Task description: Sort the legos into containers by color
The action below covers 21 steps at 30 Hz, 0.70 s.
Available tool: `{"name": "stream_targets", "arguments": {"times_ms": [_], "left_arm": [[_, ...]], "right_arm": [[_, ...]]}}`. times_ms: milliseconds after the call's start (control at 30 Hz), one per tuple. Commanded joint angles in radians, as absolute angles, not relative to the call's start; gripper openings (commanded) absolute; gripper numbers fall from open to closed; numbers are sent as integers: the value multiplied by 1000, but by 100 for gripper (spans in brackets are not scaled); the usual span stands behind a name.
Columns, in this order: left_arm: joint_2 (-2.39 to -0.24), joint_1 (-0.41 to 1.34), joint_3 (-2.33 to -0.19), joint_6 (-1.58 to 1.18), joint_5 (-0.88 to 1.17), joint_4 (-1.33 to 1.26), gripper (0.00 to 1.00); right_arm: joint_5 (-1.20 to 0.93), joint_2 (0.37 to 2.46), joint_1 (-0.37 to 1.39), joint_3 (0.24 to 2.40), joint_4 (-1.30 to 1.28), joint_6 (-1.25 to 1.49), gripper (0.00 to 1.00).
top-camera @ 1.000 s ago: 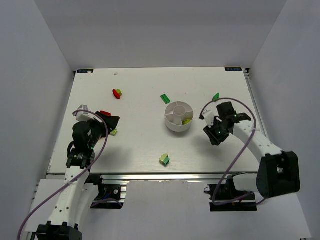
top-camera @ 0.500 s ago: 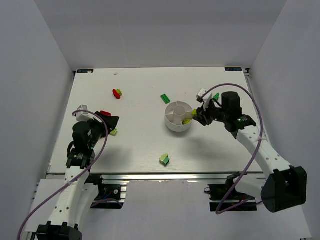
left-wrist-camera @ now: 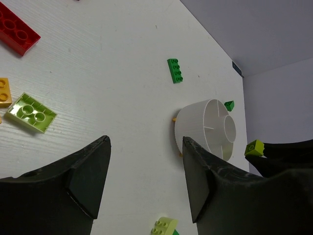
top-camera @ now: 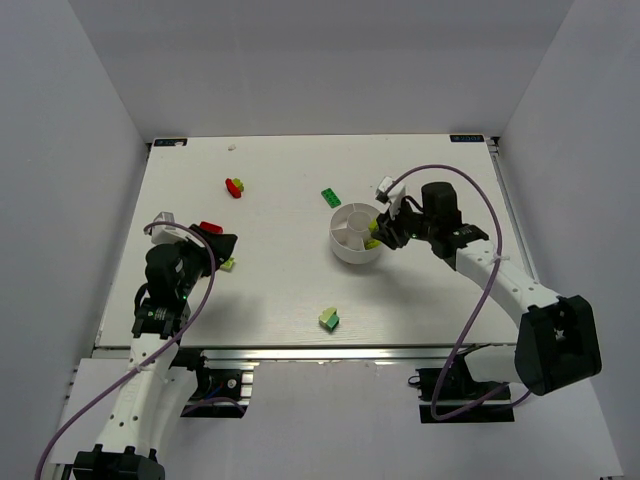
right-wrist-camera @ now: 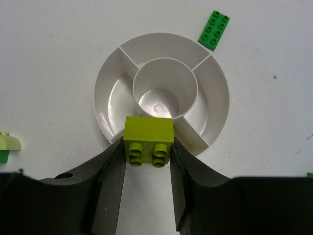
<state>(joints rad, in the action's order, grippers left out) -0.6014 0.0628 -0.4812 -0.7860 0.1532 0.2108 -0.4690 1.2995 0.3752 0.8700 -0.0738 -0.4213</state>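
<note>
The right pincer [right-wrist-camera: 148, 147] grips a lime studded plastic brick [right-wrist-camera: 148, 141], likely light, rigid and slick, by its flat sides at the white round divided dish [right-wrist-camera: 113, 98] rim; the left pincer [left-wrist-camera: 145, 147] gapes empty.

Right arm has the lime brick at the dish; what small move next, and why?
Probably open the right gripper: its fingers clamp the lime brick seemingly above the white dish's near side, beside the centre cup, so it should drop in.

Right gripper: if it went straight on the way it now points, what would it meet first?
Probably the white dish, at its near rim; the right gripper holds a lime brick just before it. Depth is unclear.
</note>
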Motion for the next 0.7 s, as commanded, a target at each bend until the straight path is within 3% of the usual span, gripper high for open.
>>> {"name": "stream_targets", "arguments": {"times_ms": [0,167,267,300,433,667], "left_arm": [[-594,66,-489,-778,140,215,70],[-607,66,-491,-776,138,206,70],[-618,66,-492,-773,141,201,70],[-620,64,-494,-772,141,198,70],[-627,66,-494,-769,143,193,70],[-647,66,-509,-764,162,184,69]], "right_arm": [[-442,1312,377,854,-32,-425,4],[-434,1325,377,824,-11,-430,17],[-426,1350,379,830,-11,-425,31],[-419,1359,377,833,-11,-422,42],[-413,1365,377,839,18,-422,64],[-403,1348,377,856,2,-422,69]]}}
